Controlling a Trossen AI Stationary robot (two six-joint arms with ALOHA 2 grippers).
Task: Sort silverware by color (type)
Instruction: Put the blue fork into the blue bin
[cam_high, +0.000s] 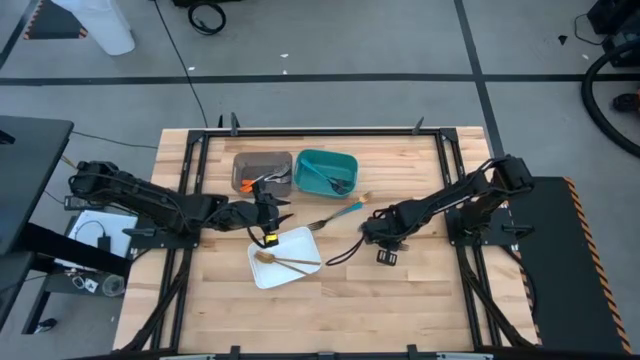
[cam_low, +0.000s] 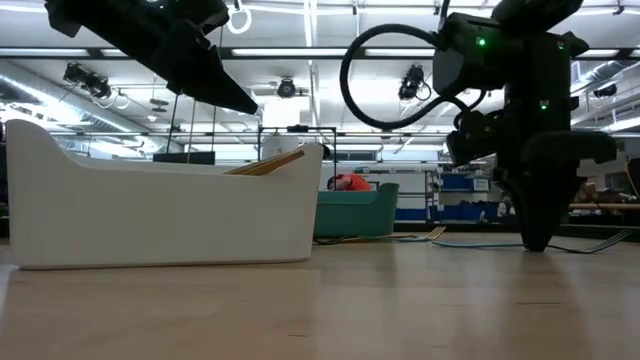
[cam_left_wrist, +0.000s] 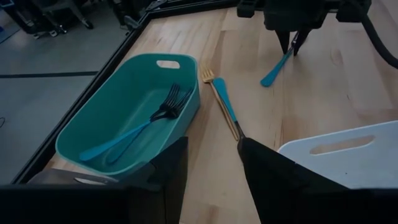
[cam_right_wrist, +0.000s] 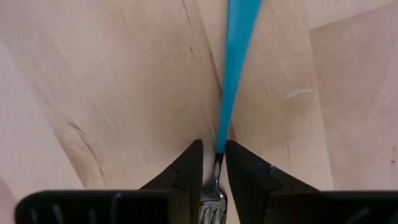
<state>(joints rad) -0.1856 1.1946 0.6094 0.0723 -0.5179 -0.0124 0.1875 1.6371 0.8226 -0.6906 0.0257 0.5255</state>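
White tray (cam_high: 300, 240): nearest the front edge of the counter (cam_high: 400, 300), square, with cut-out handle; in the low view its white wall fills the left foreground
Gold pieces (cam_high: 285, 262): two gold/tan utensils lying crossed inside the white tray; tips stick up over the tray rim in the low view
Left hand (cam_high: 268, 213): hovers off the counter above the far edge of the white tray, fingers (cam_left_wrist: 273, 180) spread with a clear gap, nothing between them
Right hand (cam_right_wrist: 214, 163): down at the counter, right of the tray, tips nearly touching the wood; fingers drawn in close on either side of the teal-handled fork, at the neck where metal meets handle; whether they actually press on it cannot be told
Teal-handled fork (cam_right_wrist: 237, 56): lies flat on the counter, handle running away from the right hand, metal end between the fingers
Second teal fork (cam_left_wrist: 225, 102): on the counter just beside the teal bin, between the two hands; dark tines pointing toward the left hand, teal handle; a separate gold fork lies beside it
Teal bin (cam_high: 325, 172): far side of the counter, right of the grey bin; holds dark-tined teal-handled forks (cam_left_wrist: 134, 130) lying lengthwise
Grey bin (cam_high: 262, 170): touching or just beside the teal bin on its left; an orange-handled piece (cam_high: 247, 184) shows at its near end
Room: shelving and ceiling lights behind the counter in the low view
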